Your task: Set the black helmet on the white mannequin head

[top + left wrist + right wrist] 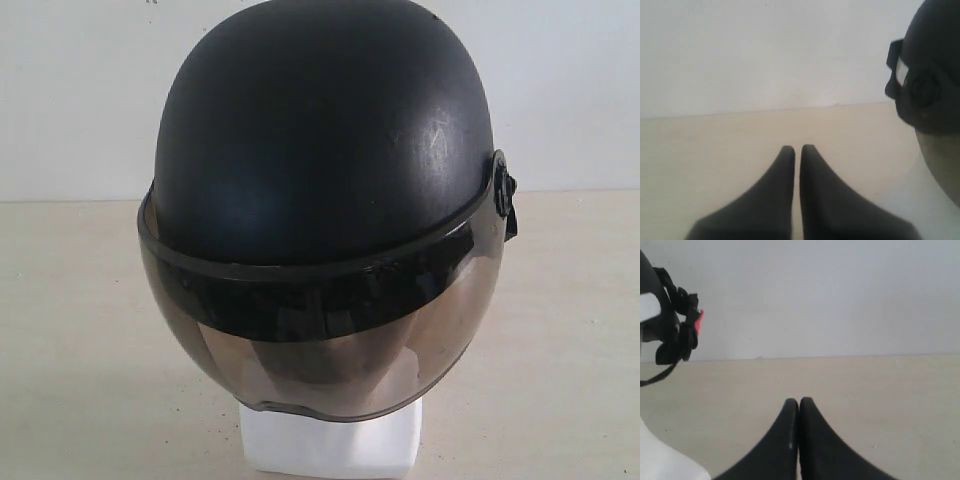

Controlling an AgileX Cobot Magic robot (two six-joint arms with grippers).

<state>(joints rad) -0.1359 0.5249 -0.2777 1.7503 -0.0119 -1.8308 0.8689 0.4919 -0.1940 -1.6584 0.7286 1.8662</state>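
Matte black open-face helmet [320,130] with a rounded shell: seated on the bald white moulded mannequin head [330,445], which stands on the table.

1. Nearest the exterior camera, the head's short blocky white neck base shows below the helmet. The face above it is covered.
2. The large smoky tinted curved visor [320,350] hangs down over the face. Its lower rim reaches the top of the neck base.
3. The shell rests level over the crown, facing the camera. A black pivot fitting shows at one side of the visor.
4. Black inner straps with a small red part [677,335] hang loose at the helmet's side in the right wrist view. Whether they are fastened cannot be told.

Task status, as judged: placement appears complete. The helmet looks square and stable, and no further seating step seems needed.

Gripper status:
- Left gripper [797,148]: black fingers drawn together to a thin slit, holding nothing, off to one side of the helmet and apart from it.
- Right gripper [799,401]: black fingers pressed together, holding nothing, off to the other side and apart from it.

Containers: none appears in any view.

Behind everything lie the pale beige table surface [70,350] and, farthest back, the plain white wall [70,90].
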